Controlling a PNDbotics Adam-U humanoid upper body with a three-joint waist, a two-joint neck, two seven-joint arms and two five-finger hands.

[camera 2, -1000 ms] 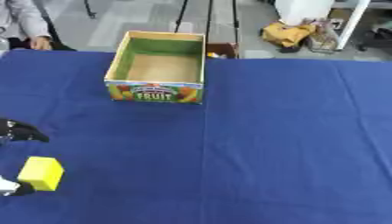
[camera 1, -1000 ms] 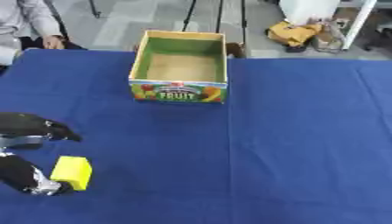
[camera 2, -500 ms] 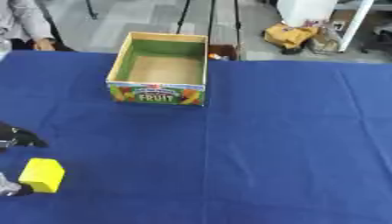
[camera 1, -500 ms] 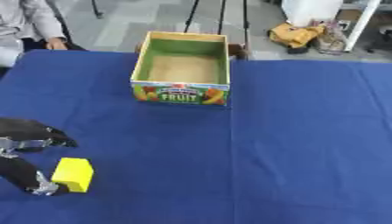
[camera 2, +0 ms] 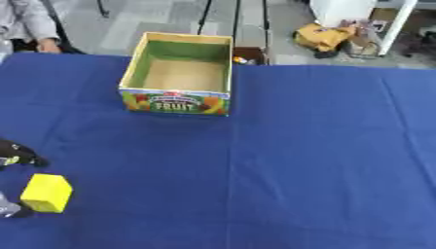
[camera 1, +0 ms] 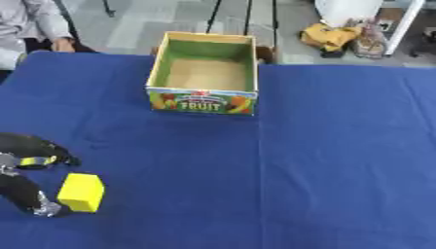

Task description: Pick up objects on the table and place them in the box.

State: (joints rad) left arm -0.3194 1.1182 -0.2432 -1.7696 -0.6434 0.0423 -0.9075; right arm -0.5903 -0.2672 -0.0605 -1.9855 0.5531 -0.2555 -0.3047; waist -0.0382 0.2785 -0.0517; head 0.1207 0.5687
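Blue cloth table point(camera 1: 340, 160); left hand point(camera 1: 26, 165) spread wide beside yellow block point(camera 1: 81, 192).

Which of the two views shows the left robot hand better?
The left eye view shows it better: the left robot hand appears at the lower left, its fingers spread on either side of the yellow block. In the right eye view the picture's left edge cuts it off, so only the fingertips show beside the block.
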